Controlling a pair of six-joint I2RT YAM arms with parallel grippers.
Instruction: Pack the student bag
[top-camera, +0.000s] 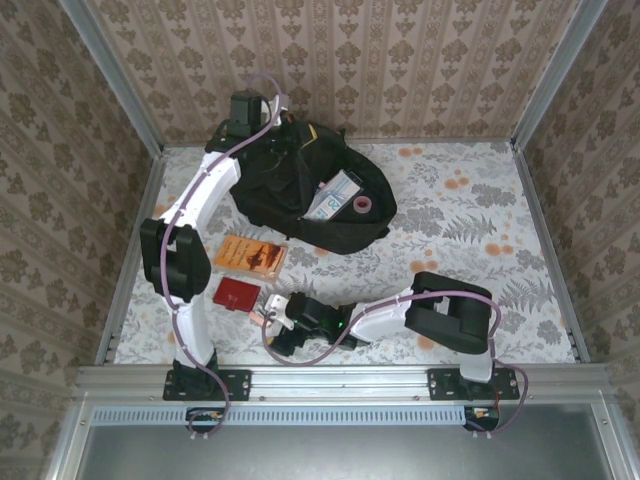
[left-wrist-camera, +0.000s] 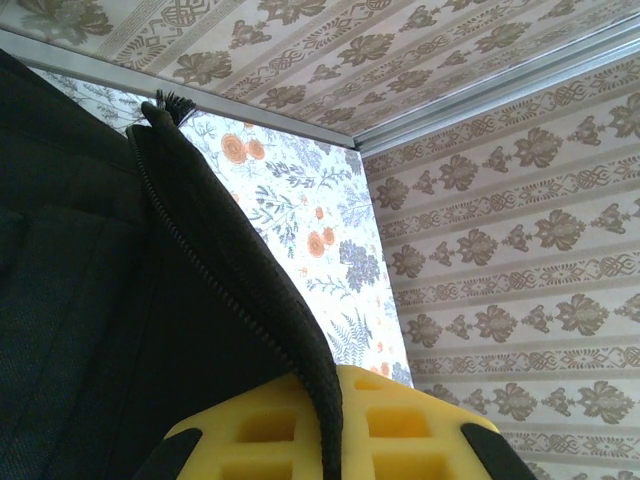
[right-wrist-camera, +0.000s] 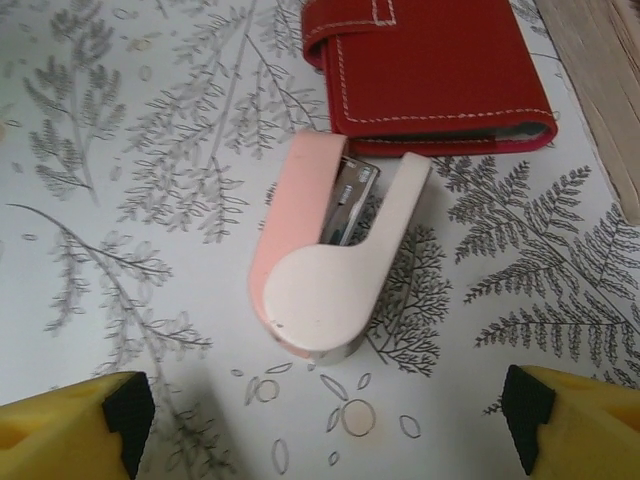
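Near the table's (right-wrist-camera: 120, 200) front edge, the right arm's fingers (right-wrist-camera: 70, 430) hang spread wide over a pink-and-cream stapler (right-wrist-camera: 335, 270), smooth plastic with a metal core, lying on its side. A clean pick likely means closing across its body at mid-length, not on the slippery rounded end. Just beyond lie a stitched red wallet (right-wrist-camera: 430, 70) and an orange book (top-camera: 250, 255). At the far side, the left arm's fingers (left-wrist-camera: 400, 430) appear to pinch the zippered rim of the student bag (top-camera: 290, 195), soft black fabric gaping open.
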